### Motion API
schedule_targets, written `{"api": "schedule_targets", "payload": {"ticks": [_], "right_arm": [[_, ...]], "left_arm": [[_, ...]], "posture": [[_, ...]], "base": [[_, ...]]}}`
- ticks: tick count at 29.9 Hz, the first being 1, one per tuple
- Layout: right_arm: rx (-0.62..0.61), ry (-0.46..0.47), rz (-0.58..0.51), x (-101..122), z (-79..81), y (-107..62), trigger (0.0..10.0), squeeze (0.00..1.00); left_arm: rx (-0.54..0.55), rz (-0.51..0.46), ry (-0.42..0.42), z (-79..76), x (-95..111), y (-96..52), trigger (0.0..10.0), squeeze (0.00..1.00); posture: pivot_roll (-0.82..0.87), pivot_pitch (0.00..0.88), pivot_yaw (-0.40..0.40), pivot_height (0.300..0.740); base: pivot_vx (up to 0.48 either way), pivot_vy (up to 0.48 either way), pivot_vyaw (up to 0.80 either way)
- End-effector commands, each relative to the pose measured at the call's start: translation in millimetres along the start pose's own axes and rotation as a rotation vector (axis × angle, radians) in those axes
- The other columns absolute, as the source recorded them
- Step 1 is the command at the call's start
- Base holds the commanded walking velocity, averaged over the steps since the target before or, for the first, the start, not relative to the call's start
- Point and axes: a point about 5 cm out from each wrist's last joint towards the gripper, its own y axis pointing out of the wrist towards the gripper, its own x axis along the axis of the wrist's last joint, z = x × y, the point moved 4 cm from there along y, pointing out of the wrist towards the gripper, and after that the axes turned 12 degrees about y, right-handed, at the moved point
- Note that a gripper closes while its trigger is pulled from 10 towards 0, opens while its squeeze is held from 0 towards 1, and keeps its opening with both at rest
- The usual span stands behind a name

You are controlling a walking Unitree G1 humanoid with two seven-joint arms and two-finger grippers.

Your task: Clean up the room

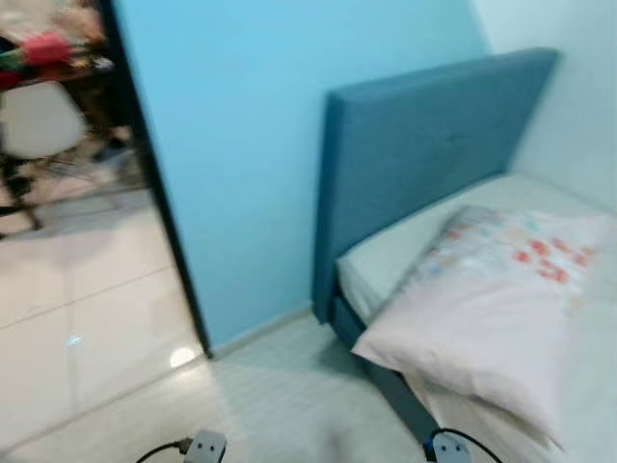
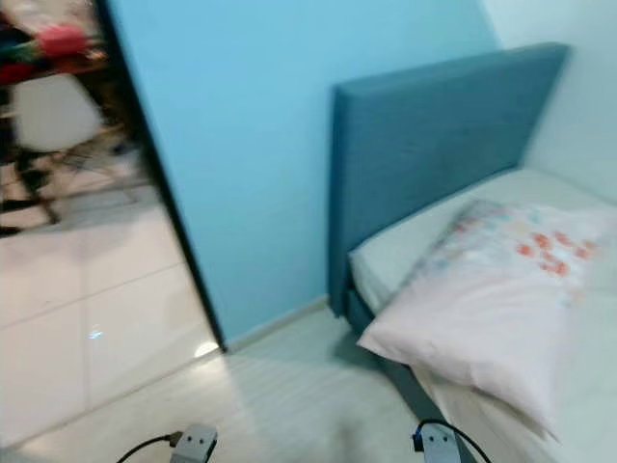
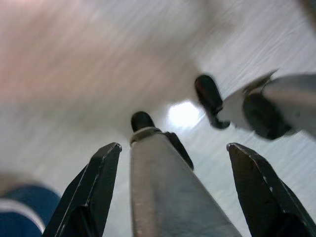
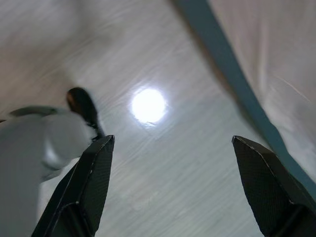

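Pale pink pillow [image 1: 492, 318] overhangs the blue bed's [image 1: 415, 145] edge.

No text, label, brand, number or sign can be read anywhere. The pale pink pillow [image 1: 501, 309] on the bed carries only a blurred print of red, orange and blue patches, not letters. The plain light blue wall [image 1: 241, 145] and blue upholstered headboard [image 1: 424, 145] bear no markings.
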Motion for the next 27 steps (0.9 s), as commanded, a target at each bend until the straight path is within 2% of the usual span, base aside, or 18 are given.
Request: {"api": "schedule_targets", "payload": {"ticks": [1, 9, 17, 22, 27], "right_arm": [[0.012, -0.005, 0.008, -2, 6.6, -0.3, 10.0, 0.00], [0.012, -0.016, 0.003, 0, 4.6, -0.1, 10.0, 0.00], [0.015, -0.034, -0.001, -2, 1.1, -0.1, 10.0, 0.00], [0.025, -0.033, -0.011, -3, 1.9, -0.3, 10.0, 0.00], [0.048, -0.035, -0.016, -3, 5.8, -0.5, 10.0, 0.00]], "left_arm": [[0.021, 0.018, -0.005, 8.5, -7, -2.5, 10.0, 0.00], [0.039, 0.012, -0.012, 16.3, -7, -4.1, 10.0, 0.00], [0.050, -0.002, -0.009, 16.6, -1, -3.2, 10.0, 0.00], [0.050, -0.014, -0.004, 16.5, 2, -2.9, 10.0, 0.00], [0.064, -0.034, -0.033, 20.6, 6, -3.2, 10.0, 0.00]], "posture": [[0.05, 0.017, 0.006, 0.740], [0.05, 0.003, 0.003, 0.740], [0.05, 0.000, 0.002, 0.740], [0.05, 0.000, 0.002, 0.740], [0.05, 0.000, 0.005, 0.740]], "base": [[0.000, 0.000, -0.79], [0.000, 0.000, -0.79], [0.000, 0.000, -0.79], [0.000, 0.000, 0.00], [0.290, 0.000, 0.00]]}}
